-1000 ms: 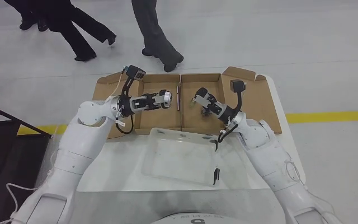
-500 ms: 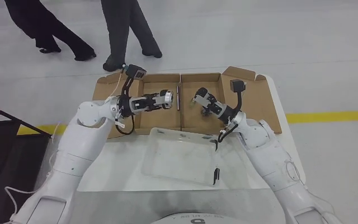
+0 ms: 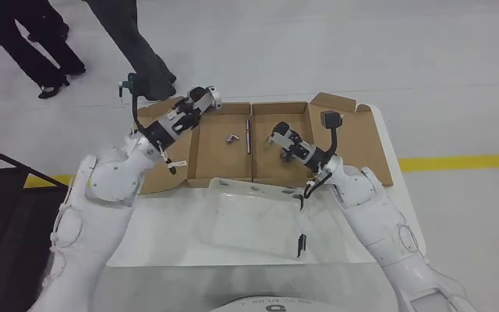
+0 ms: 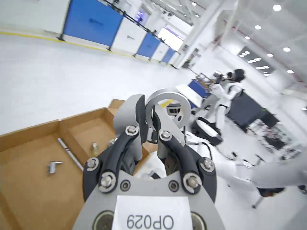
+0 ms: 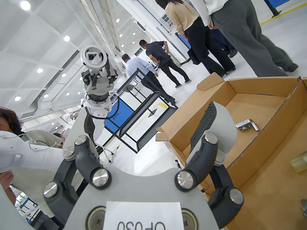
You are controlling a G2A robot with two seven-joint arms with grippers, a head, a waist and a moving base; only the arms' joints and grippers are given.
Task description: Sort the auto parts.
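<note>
Gripping one ring point(image 4: 168, 94) near two boxes point(image 3: 214, 156)

Left gripper point(image 3: 204, 97) hangs over the box's point(image 3: 210, 160) far edge, a metal ring point(image 4: 166, 95) filling its closed jaws, open air all round. Below them the floor lies bare save a bracket point(image 3: 231, 138) and a rod point(image 3: 248, 134) hugging the divider point(image 3: 251, 168). Right gripper point(image 3: 277, 129) gapes wide with its gap free, that divider walling the jaws off from the bracket.

Left end effector point(image 4: 147, 111), gripping a ring point(image 4: 168, 94), swung leftward.
</note>
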